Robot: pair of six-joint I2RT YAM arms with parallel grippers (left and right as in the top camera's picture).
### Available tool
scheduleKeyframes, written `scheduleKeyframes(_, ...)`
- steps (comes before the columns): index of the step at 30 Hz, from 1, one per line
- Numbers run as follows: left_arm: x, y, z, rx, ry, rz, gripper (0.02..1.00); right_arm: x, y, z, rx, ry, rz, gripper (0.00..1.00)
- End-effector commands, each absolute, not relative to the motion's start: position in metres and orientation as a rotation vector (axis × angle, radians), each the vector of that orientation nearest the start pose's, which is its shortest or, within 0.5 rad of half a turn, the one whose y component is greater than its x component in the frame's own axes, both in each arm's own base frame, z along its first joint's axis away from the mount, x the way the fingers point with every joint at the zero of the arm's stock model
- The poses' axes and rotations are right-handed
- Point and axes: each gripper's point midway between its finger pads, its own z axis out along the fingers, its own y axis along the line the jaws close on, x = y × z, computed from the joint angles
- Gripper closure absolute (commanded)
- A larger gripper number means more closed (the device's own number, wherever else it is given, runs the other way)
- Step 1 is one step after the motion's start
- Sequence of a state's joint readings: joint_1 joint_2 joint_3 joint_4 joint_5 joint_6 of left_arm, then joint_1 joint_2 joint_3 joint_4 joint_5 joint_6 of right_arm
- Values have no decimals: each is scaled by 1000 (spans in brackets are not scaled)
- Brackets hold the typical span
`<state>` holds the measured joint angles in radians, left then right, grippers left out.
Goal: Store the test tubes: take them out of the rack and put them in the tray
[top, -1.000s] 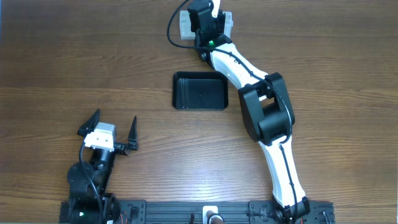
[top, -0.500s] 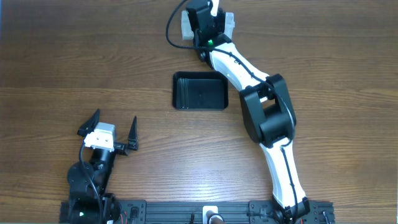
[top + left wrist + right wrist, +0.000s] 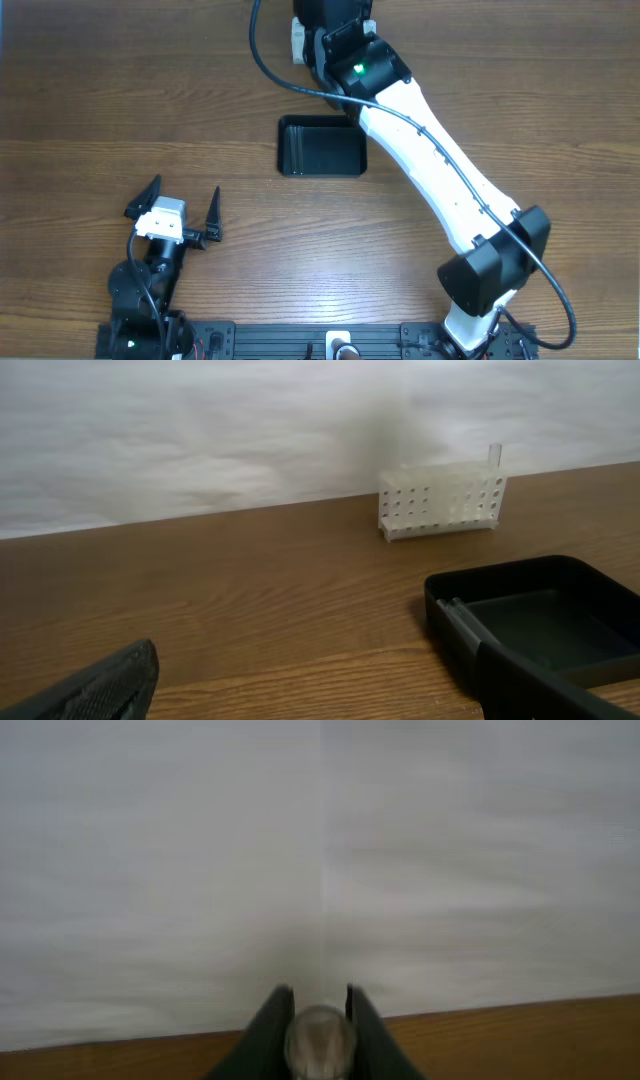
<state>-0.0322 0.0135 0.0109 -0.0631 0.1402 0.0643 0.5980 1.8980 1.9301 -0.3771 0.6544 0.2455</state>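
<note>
A white test tube rack [image 3: 441, 503] stands at the table's far edge, with one clear tube [image 3: 494, 455] sticking up at one end; a corner of the rack [image 3: 297, 40] peeks out beside the right arm's wrist [image 3: 345, 45]. The black tray [image 3: 320, 147] lies just in front of the rack, seen close as tray [image 3: 530, 620]. My right gripper [image 3: 320, 1020] is raised above the rack area and shut on a clear test tube [image 3: 320, 1042], seen end-on between the fingers. My left gripper [image 3: 183, 212] rests open near the front left, holding nothing.
A white wall rises behind the table's far edge. The right arm's white links [image 3: 440, 170] stretch diagonally across the right half of the table. Bare wood surrounds the tray on the left and front.
The right arm has straightened and lifted, carrying its wrist up and away from the rack. The left arm has stayed still.
</note>
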Motion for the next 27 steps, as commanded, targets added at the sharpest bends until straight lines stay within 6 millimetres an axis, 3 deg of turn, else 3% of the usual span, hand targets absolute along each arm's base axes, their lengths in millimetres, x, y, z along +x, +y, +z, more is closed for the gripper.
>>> scheduleKeyframes(1, 243, -35, 160, 210, 1620, -92, 18, 489, 238, 267, 169, 2165, 87, 866)
scheduleKeyframes(5, 243, -35, 160, 210, 1620, -92, 18, 464, 248, 194, 138, 2472, 182, 886)
scheduleKeyframes(8, 243, -35, 160, 210, 1620, -92, 18, 459, 254, 142, 118, 2629, 210, 890)
scheduleKeyframes(10, 243, -35, 160, 210, 1620, -92, 18, 457, 258, 123, 111, 2676, 221, 893)
scheduleKeyframes(18, 243, -35, 160, 210, 1620, -92, 18, 447, 261, 75, 114, 2786, 160, 890)
scheduleKeyframes(27, 243, -35, 160, 210, 1620, -92, 18, 437, 250, 63, 111, 2836, 66, 906)
